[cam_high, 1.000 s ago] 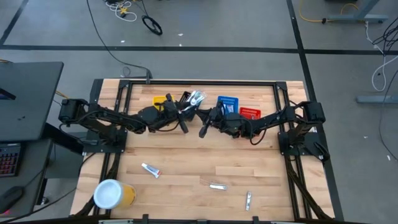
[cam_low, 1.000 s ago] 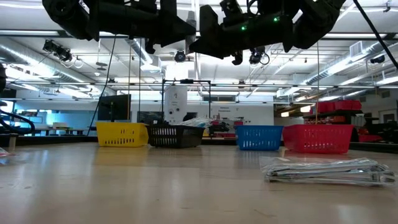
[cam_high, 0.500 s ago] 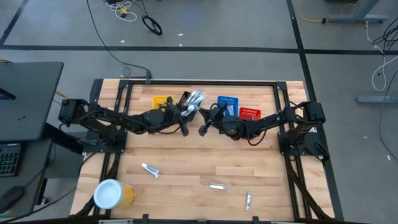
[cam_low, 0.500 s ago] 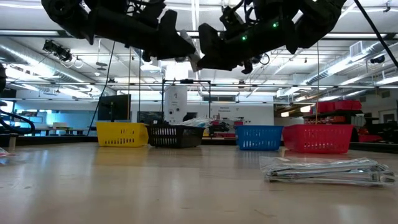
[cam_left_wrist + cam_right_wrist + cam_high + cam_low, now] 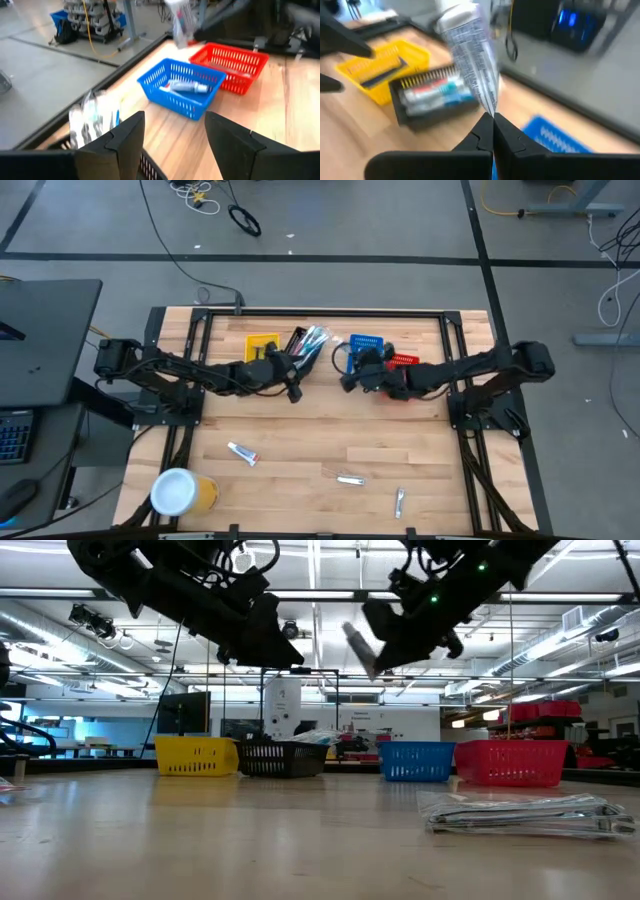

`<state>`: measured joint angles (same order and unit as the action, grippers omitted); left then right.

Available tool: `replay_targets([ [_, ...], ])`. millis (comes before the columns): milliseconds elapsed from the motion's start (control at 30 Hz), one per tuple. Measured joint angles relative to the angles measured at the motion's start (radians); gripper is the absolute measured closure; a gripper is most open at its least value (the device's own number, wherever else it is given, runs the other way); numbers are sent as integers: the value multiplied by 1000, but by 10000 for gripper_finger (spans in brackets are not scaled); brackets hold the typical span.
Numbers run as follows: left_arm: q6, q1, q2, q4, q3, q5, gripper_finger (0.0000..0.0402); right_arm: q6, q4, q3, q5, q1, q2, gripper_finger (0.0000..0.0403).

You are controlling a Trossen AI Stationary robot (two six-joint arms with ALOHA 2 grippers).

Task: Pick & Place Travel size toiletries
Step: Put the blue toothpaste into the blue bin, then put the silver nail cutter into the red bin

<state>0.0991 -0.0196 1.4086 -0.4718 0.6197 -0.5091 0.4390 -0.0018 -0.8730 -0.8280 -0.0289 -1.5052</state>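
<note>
Right gripper (image 5: 492, 116) pinches a clear sachet (image 5: 470, 60) tight, up in the air near the blue basket (image 5: 366, 344). Left gripper (image 5: 172, 135) is half open beside the black basket (image 5: 305, 340). Four baskets sit along the table's (image 5: 300, 440) far edge. Three small toiletries (image 5: 243, 453) lie on the big bare middle.

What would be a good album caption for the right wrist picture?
Right gripper pinching a clear-wrapped toothbrush by its end, near the blue basket.
</note>
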Motion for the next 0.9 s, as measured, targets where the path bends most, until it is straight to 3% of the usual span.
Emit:
replay_targets([
  [200, 42, 0, 0, 35, 0, 10, 188, 323, -390, 3, 253, 85, 77, 403],
  [300, 42, 0, 0, 34, 0, 16, 188, 382, -423, 40, 369, 130, 73, 403],
  [567, 46, -1, 0, 34, 0, 31, 187, 319, -324, 100, 486, 215, 70, 387],
  [900, 41, -1, 0, 33, 0, 42, 190, 228, -327, 100, 489, 254, 70, 361],
])
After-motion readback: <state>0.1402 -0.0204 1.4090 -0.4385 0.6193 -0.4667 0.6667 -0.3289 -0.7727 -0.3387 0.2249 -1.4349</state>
